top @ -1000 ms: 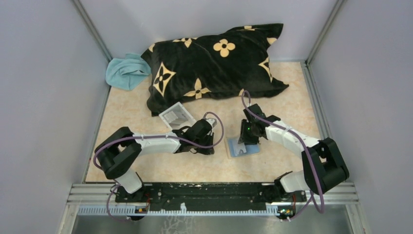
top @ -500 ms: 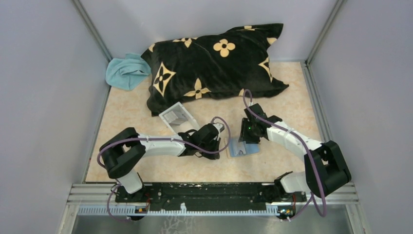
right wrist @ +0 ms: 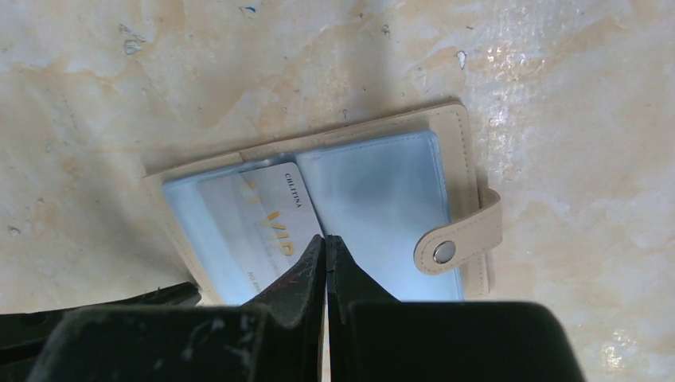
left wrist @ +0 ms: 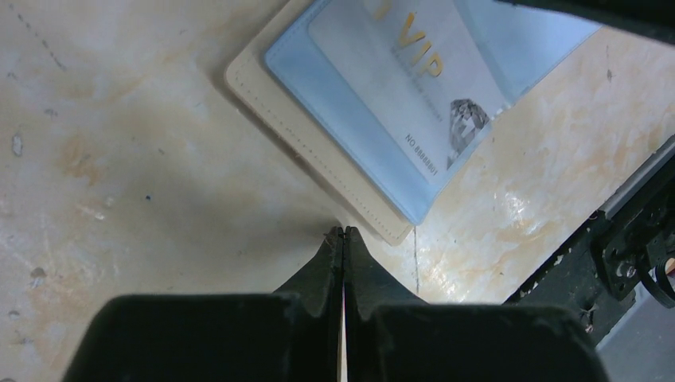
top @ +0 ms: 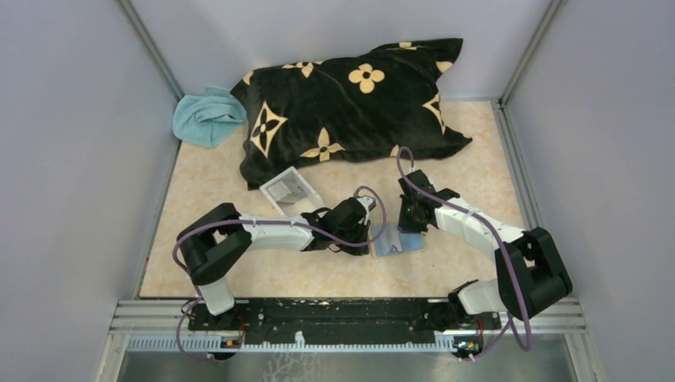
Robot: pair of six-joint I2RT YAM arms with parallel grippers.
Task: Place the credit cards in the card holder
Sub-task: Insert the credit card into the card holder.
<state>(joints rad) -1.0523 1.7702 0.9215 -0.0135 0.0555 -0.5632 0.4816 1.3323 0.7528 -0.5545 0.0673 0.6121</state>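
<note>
The card holder [left wrist: 318,137] lies open and flat on the desk [left wrist: 119,159], with both hands at it. The left hand [left wrist: 343,239] has its fingers pressed together with nothing between them. Their tips sit just short of the holder's nearest corner, and contact is hard to judge. The right hand [right wrist: 325,243] is likewise pressed together and empty. It is poised over the centre fold, with its tips at the edge of the VIP card [right wrist: 255,219] (whether they press on it I cannot tell). That card lies on the page toward the left hand and appears at least partly under the clear bluish sleeve. The page on the far side of the right hand's tips looks empty, with the tab [right wrist: 470,231] and its snap stud [right wrist: 444,251] beyond it. I can make out other credit cards, stacked in a clear tray [top: 288,191] that stands well behind the left hand.

The card is probably thin, stiff, light and slick. That makes it awkward to lift while flat, so it is better pushed by its exposed short edge along the sleeve. The holder looks light and soft and is likely to skid on the glossy desk. Pinning the beige border at the corner nearest the left hand should hold it (the floppy sleeve mouth may buckle if the card is pushed in at an angle).
</note>
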